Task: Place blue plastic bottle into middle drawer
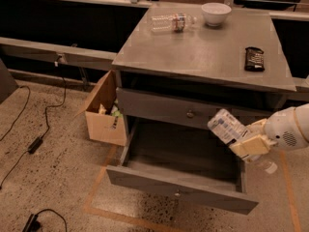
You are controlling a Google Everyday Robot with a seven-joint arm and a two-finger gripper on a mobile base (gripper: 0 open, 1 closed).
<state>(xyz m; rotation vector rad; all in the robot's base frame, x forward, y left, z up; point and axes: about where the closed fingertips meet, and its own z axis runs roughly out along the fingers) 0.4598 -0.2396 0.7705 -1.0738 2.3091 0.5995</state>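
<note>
The blue plastic bottle (226, 126), stubby and clear with a pale label, is held tilted in my gripper (245, 140), which is shut on it. Gripper and bottle hang at the right, over the right side of the open middle drawer (179, 189), below the top's front edge. The drawer is the middle one of the grey cabinet, pulled far out, with a small knob on its front. Its inside looks empty. The like knobbed drawer (188, 112) above it is closed.
On the cabinet top (203, 52) lie a slim clear bottle with a reddish label (172, 22), a white bowl (216, 13) and a dark packet (254, 58). An open cardboard box (105, 113) stands on the floor left of the cabinet. Cables (36, 141) run across the floor at left.
</note>
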